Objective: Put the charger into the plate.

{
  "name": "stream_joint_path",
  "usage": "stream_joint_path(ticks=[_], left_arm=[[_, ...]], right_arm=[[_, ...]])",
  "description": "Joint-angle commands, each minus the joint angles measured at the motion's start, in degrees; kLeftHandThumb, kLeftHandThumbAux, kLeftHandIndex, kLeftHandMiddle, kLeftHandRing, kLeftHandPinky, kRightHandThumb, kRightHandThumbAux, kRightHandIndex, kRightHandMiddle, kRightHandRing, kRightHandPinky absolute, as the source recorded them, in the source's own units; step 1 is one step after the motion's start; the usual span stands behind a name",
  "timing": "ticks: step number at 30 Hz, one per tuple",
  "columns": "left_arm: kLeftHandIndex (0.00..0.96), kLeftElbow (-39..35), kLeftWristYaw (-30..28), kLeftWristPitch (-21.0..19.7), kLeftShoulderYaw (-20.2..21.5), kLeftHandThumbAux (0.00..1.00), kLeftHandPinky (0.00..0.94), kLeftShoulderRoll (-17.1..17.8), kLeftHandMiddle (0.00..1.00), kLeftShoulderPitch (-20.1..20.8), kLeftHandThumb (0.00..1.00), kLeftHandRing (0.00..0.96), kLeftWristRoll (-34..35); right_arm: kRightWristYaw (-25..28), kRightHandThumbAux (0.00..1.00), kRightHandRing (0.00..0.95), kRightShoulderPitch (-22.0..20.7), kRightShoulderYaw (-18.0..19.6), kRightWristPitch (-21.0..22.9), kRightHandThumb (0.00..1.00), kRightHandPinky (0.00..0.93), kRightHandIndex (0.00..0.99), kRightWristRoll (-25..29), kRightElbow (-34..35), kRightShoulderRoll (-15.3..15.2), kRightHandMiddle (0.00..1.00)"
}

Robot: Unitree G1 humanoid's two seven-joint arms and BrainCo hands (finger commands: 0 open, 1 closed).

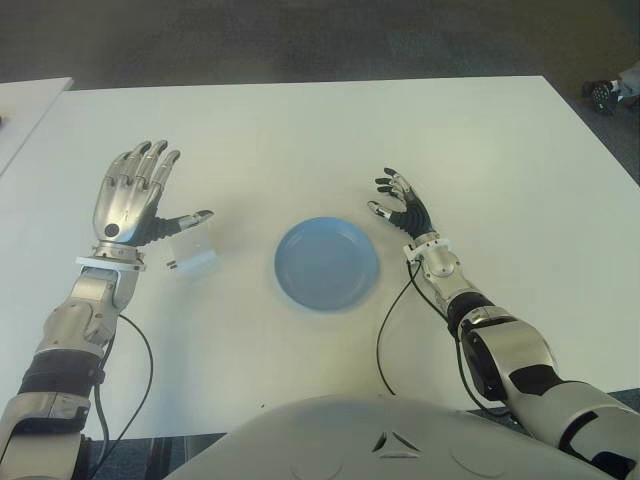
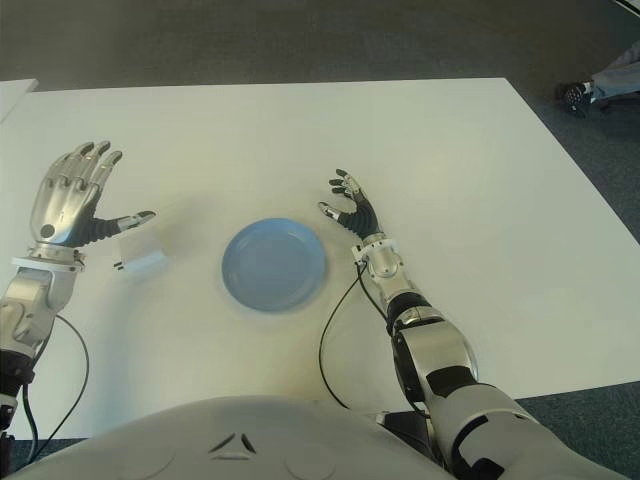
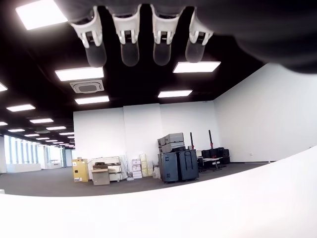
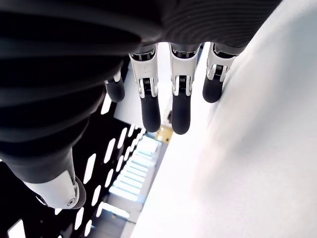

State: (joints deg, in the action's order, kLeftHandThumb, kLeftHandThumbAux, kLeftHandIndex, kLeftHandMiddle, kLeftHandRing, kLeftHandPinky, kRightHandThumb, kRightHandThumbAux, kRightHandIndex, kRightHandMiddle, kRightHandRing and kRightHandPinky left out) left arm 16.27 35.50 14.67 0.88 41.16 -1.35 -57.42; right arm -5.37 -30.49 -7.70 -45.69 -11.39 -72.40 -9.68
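A white charger [image 1: 193, 254] lies on the white table [image 1: 300, 130], left of the round blue plate [image 1: 327, 263]. The plate holds nothing. My left hand [image 1: 138, 195] hovers just left of and above the charger, fingers spread straight and thumb [image 1: 192, 218] reaching over it, holding nothing. In the left wrist view the fingertips [image 3: 130, 52] point away, with nothing in them. My right hand [image 1: 400, 203] shows just right of the plate's far rim, fingers relaxed and spread, holding nothing; the right wrist view shows its fingers [image 4: 150, 111] beside the table top.
A black cable [image 1: 385, 330] runs from my right forearm toward the table's near edge. Another cable [image 1: 140, 370] hangs by my left forearm. A second white table edge [image 1: 25, 105] stands at far left. A person's shoe [image 1: 600, 95] shows on the floor at far right.
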Motion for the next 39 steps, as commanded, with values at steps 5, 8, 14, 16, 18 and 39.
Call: stream_joint_path(ticks=[5,8,14,16,18,39], left_arm=[[0.000,0.9,1.6,-0.9,-2.1,0.132,0.000,2.2,0.000,-1.8,0.236,0.000,-1.1],[0.000,0.7,1.6,-0.9,-2.1,0.132,0.000,2.4,0.000,-1.9,0.236,0.000,-0.9],[0.000,0.6,1.6,-0.9,-2.0,0.132,0.000,2.6,0.000,-2.1,0.236,0.000,-0.6],[0.000,0.6,1.6,-0.9,-2.0,0.132,0.000,2.7,0.000,-2.1,0.236,0.000,-0.6],[0.000,0.7,1.6,-0.9,-2.0,0.132,0.000,2.7,0.000,-2.1,0.236,0.000,-0.6],[0.000,1.2,1.8,-0.7,-2.1,0.132,0.000,2.9,0.000,-1.8,0.236,0.000,-0.5]], right_arm=[[1.5,0.680,0.231,4.2,-0.7,14.9,0.140,0.174,0.000,-1.5,-3.9,2.0,0.217],[2.0,0.677,0.230,4.0,-0.4,15.4,0.129,0.173,0.000,-1.1,-4.0,2.1,0.215],[4.9,0.665,0.245,3.9,2.1,16.0,0.118,0.203,0.000,2.0,-3.9,2.8,0.227],[5.6,0.660,0.253,3.9,2.9,16.2,0.115,0.220,0.000,2.9,-3.9,3.0,0.232],[6.6,0.652,0.263,3.8,4.5,16.8,0.115,0.238,0.000,4.6,-3.9,3.3,0.236],[8.9,0.596,0.271,3.4,9.5,18.1,0.125,0.233,0.000,8.3,-4.2,3.9,0.243]])
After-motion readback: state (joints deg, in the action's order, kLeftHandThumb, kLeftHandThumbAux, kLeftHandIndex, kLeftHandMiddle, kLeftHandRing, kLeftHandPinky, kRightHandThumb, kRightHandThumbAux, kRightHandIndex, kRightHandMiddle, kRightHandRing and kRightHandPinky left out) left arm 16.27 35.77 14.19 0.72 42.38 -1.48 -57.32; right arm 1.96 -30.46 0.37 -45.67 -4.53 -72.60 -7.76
